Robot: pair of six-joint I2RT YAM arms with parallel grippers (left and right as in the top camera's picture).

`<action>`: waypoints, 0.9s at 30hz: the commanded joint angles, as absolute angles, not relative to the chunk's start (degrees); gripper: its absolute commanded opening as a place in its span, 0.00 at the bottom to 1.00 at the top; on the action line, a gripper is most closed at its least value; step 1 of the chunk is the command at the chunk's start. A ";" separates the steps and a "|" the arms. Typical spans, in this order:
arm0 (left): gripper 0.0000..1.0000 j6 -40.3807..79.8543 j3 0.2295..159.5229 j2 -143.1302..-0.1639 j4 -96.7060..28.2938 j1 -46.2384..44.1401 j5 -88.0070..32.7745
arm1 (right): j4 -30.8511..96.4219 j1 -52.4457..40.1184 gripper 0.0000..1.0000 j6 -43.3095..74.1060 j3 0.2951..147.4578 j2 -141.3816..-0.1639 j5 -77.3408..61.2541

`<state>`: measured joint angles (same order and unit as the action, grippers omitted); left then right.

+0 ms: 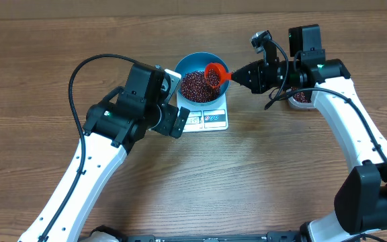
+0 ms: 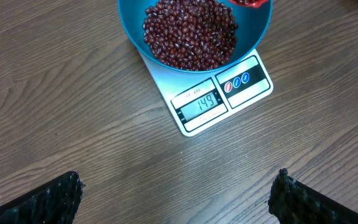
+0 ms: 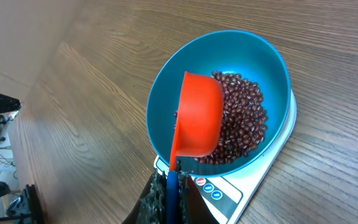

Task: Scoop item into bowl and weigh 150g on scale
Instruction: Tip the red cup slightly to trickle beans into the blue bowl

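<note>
The blue bowl (image 1: 180, 67) sits on the white scale (image 1: 210, 119) at the table's middle, holding a heap of dark red-brown beans (image 1: 195, 86). My right gripper (image 1: 237, 75) is shut on the handle of an orange-red scoop (image 1: 215, 72), which hangs tilted over the bowl's right side with some beans in it. In the right wrist view the scoop (image 3: 197, 118) hides part of the beans (image 3: 244, 118); the gripper (image 3: 171, 186) clamps its blue handle end. My left gripper (image 1: 175, 101) stands open and empty by the scale's left. Its view shows the scale (image 2: 229, 93) display reading 149.
A tub with more beans (image 1: 301, 97) is half hidden behind my right arm at the right. A black cable loops over the table beside the left arm (image 1: 76, 87). The table's far edge runs along the top of the overhead view.
</note>
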<state>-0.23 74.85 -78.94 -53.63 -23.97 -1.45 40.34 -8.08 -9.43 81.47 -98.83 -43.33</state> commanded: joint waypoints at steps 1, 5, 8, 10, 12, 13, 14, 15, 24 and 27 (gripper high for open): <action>0.99 -1.30 75.61 -79.40 -53.54 -24.01 -1.26 | 39.70 -8.19 0.04 -8.97 83.11 -96.77 -43.09; 0.99 -1.32 75.61 -79.40 -53.54 -24.01 -1.26 | 39.68 -8.21 0.04 -9.43 83.11 -96.77 -45.28; 0.99 -1.32 75.61 -79.40 -53.56 -24.01 -1.28 | 40.97 -8.29 0.04 -16.73 83.11 -96.75 -49.34; 0.99 -1.32 75.61 -79.40 -53.54 -24.01 -1.26 | 39.99 -8.29 0.04 -12.19 83.11 -96.77 -45.52; 0.99 -1.32 75.61 -79.40 -53.54 -24.01 -1.26 | 39.68 -8.29 0.04 -10.57 83.11 -96.77 -44.64; 1.00 -1.32 75.61 -79.40 -53.54 -24.01 -1.26 | 39.70 -8.29 0.04 -10.55 83.11 -96.77 -44.62; 0.99 -1.32 75.61 -79.40 -53.54 -24.01 -1.26 | 39.70 -8.29 0.04 -10.55 83.11 -96.77 -44.62; 0.99 -1.30 75.61 -79.40 -53.54 -24.01 -1.26 | 39.68 -8.29 0.04 -10.55 83.11 -96.77 -44.58; 0.99 -1.32 75.61 -79.40 -53.54 -24.01 -1.26 | 40.23 -8.32 0.04 -13.08 83.11 -96.77 -47.77; 1.00 -1.32 75.61 -79.40 -53.54 -24.01 -1.26 | 41.47 -8.29 0.03 -17.78 83.11 -96.77 -49.19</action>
